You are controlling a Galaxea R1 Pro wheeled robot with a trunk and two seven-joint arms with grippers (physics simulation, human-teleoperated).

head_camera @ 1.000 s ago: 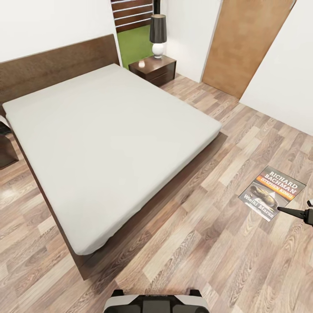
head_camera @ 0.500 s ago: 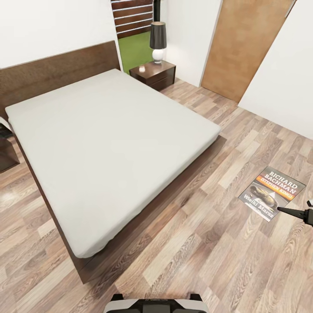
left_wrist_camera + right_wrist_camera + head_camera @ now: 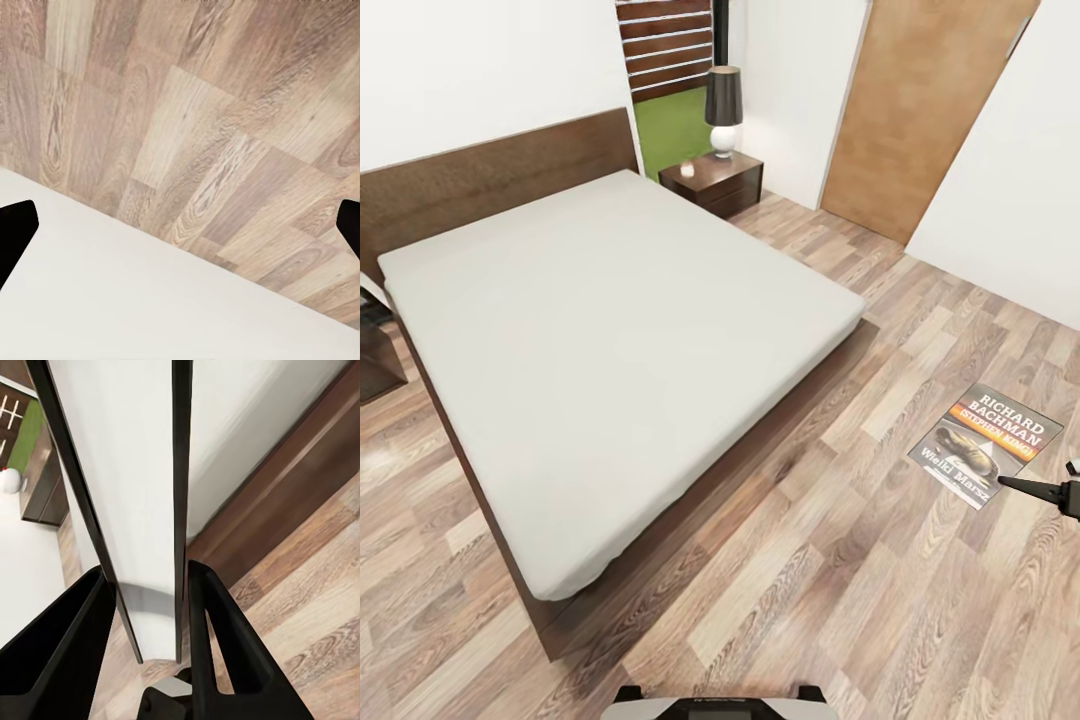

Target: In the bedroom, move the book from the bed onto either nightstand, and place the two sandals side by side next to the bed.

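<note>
The book [image 3: 985, 443], dark with an orange band and "Richard Bachman" lettering, hangs flat above the wooden floor to the right of the bed [image 3: 610, 340]. My right gripper [image 3: 1060, 490] is shut on its near corner. In the right wrist view the book [image 3: 142, 472] runs edge-on between the two black fingers [image 3: 217, 615] of the right gripper [image 3: 148, 574]. The nightstand [image 3: 715, 182] with its black-shaded lamp [image 3: 724, 105] stands at the bed's far corner. My left gripper [image 3: 180, 225] is open, its fingertips [image 3: 15, 229] wide apart over floor and a white surface. The sandals are out of view.
A brown door [image 3: 920, 110] is set in the wall beyond the book. A green patch [image 3: 665, 130] lies behind the nightstand. A second dark table [image 3: 375, 350] shows at the bed's left side. Wooden floor [image 3: 840, 590] spreads between me and the bed's foot.
The head view has shifted: bed, nightstand and door sit lower in the picture and less of my base shows. The book and right gripper keep their place in the picture.
</note>
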